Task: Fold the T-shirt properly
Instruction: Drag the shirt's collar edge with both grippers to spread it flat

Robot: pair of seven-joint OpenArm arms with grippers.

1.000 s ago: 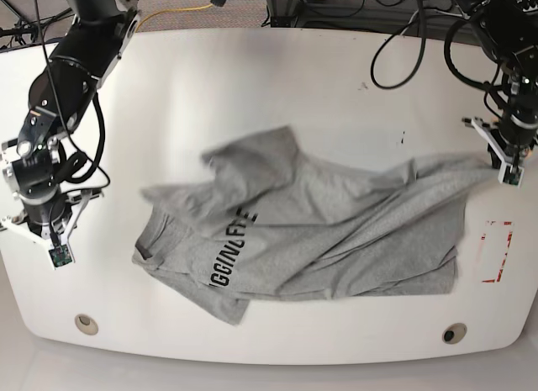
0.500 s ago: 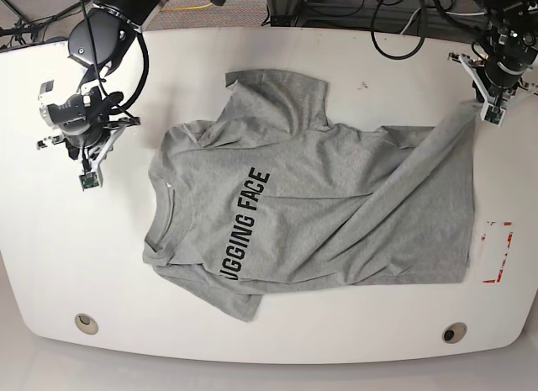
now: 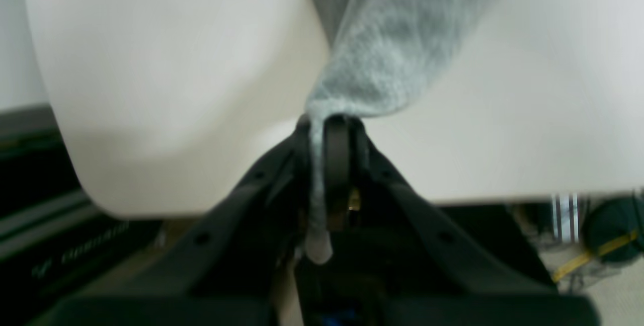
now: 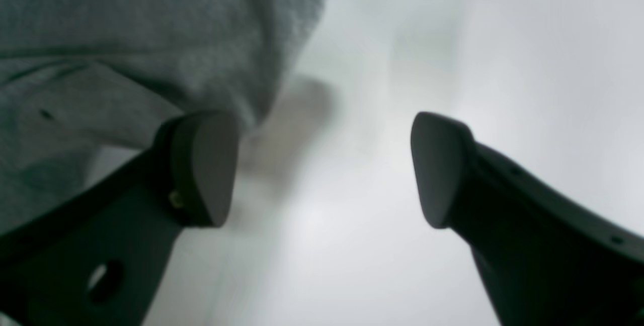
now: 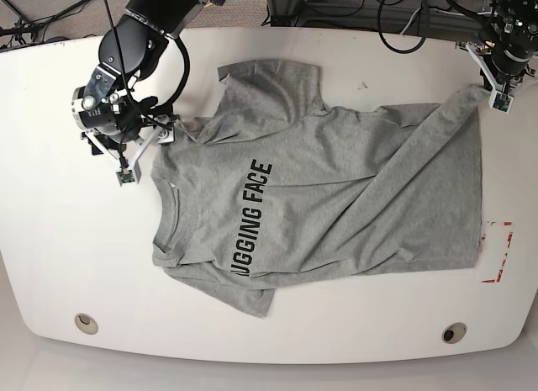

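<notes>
While the T-shirt [image 5: 328,189] reads "UGGING FACE" (start hidden), left gripper [image 5: 494,95] pinches its far corner; right gripper [image 5: 141,151] hangs spread, empty, beside its shoulder.

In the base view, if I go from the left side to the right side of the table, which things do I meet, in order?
Right gripper → black lettering on the T-shirt → left gripper, shut on the T-shirt's far corner → red-marked paper near the table's right edge.
</notes>
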